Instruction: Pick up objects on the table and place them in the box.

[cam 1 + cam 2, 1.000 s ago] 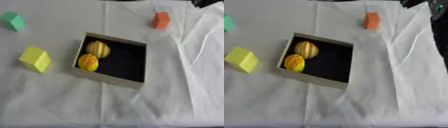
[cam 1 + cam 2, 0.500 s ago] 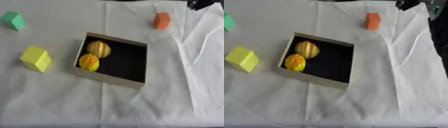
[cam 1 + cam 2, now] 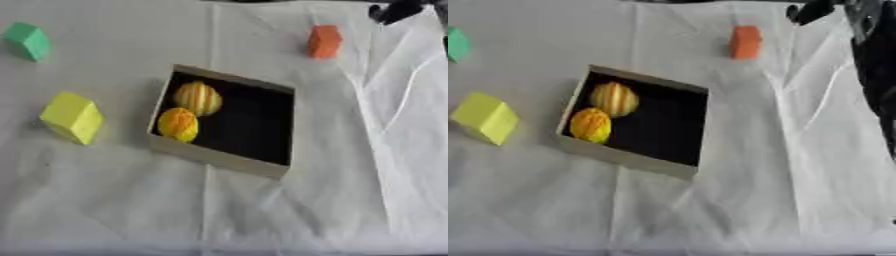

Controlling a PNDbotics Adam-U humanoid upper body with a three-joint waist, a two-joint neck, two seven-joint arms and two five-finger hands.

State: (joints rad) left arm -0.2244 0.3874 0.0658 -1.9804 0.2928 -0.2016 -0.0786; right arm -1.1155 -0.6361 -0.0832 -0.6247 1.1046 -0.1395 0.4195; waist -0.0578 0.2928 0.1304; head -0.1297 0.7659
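**Three blocks outstanding**

Right hand (image 3: 811,10) at far right corner, near orange block (image 3: 745,42); finger state indeterminable. Yellow-orange ball and striped croissant-shaped piece inside open cardboard box (image 3: 262,167), mid-worktop. Yellow block (image 3: 72,117), green block (image 3: 28,41) left, untouched.

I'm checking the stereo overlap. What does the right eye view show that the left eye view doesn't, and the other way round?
Only the right eye view shows the long dark right arm running down the right edge. Only the left eye view shows the green block whole; in the right eye view the left edge cuts it. Both show the box holding a yellow-orange ball and a striped croissant-shaped piece, the yellow block to its left, the orange block beyond it, and the right hand at the top right, its fingers too unclear to read. The left hand appears in neither.
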